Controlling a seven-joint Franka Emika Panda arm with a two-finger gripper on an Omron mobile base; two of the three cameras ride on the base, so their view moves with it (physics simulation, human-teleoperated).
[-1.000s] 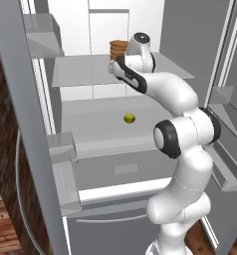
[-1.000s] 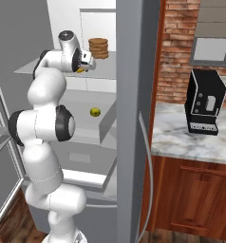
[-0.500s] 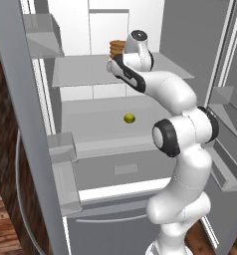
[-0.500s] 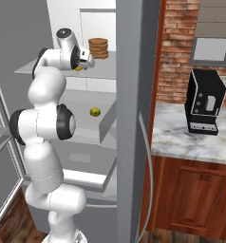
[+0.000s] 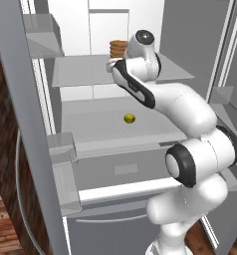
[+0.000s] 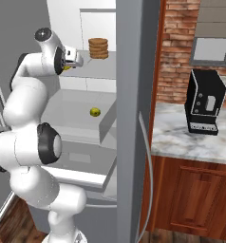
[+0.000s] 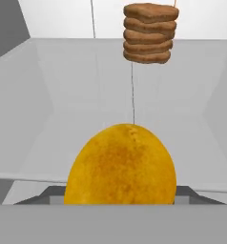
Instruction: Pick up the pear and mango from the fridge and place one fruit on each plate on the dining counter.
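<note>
The jaws stand on either side of the mango (image 7: 120, 166) and look pressed on its flanks, but their tips are hidden low in the hand view, so a firm clamp is only my judgement. The mango sits at the upper glass shelf (image 5: 85, 74) of the fridge (image 5: 21, 99), in front of the stack of brown discs (image 7: 149, 33); it seems light, smooth and round, so it may slip, and the widest middle is the best place to hold. The pear (image 5: 129, 118) lies alone on the shelf below the mango.
</note>
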